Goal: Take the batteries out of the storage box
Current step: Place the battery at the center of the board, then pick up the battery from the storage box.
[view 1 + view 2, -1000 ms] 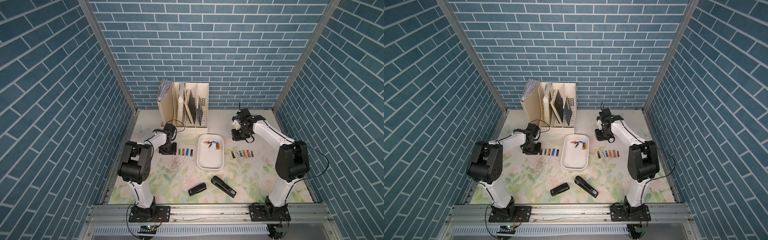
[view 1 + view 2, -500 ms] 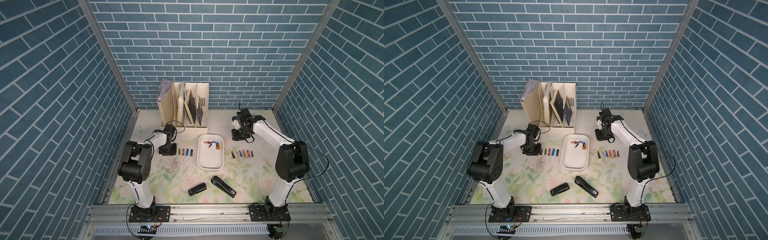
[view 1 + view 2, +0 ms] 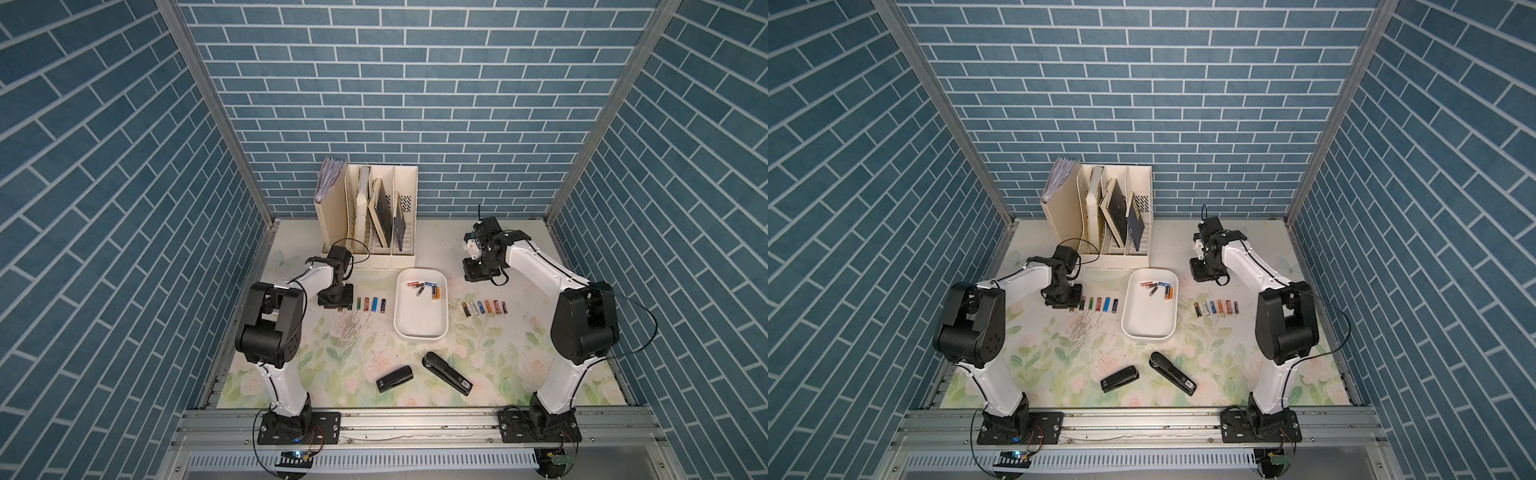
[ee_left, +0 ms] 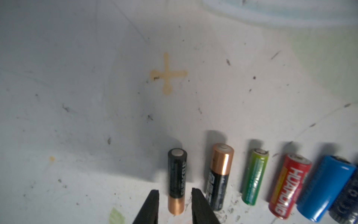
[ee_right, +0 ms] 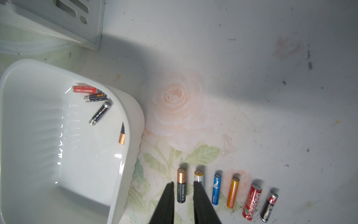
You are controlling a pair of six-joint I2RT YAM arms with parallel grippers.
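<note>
The white storage box [image 3: 419, 320] [image 3: 1148, 322] [image 5: 48, 145] lies mid-table with several batteries [image 3: 424, 287] [image 3: 1156, 287] [image 5: 99, 112] at its far end. More batteries lie in two rows on the mat, one row [image 3: 371, 304] left of the box and one row [image 3: 484, 307] right of it. My left gripper [image 3: 340, 306] [image 4: 175, 193] is low at the left row's outer end. It is open, and its fingers straddle a black-and-copper battery [image 4: 176, 180] without touching it. My right gripper [image 3: 478, 272] [image 5: 183, 184] hovers behind the right row, slightly open and empty.
A cream file holder [image 3: 370, 216] with books stands at the back, close behind my left arm. Two black staplers [image 3: 395, 378] [image 3: 446, 372] lie near the front. Loose staples [image 3: 351, 330] are scattered in front of the left battery row.
My left gripper's jaws have parted, letting go of the black-and-copper battery, which now lies on the mat at the row's end. The right arm has not moved.
</note>
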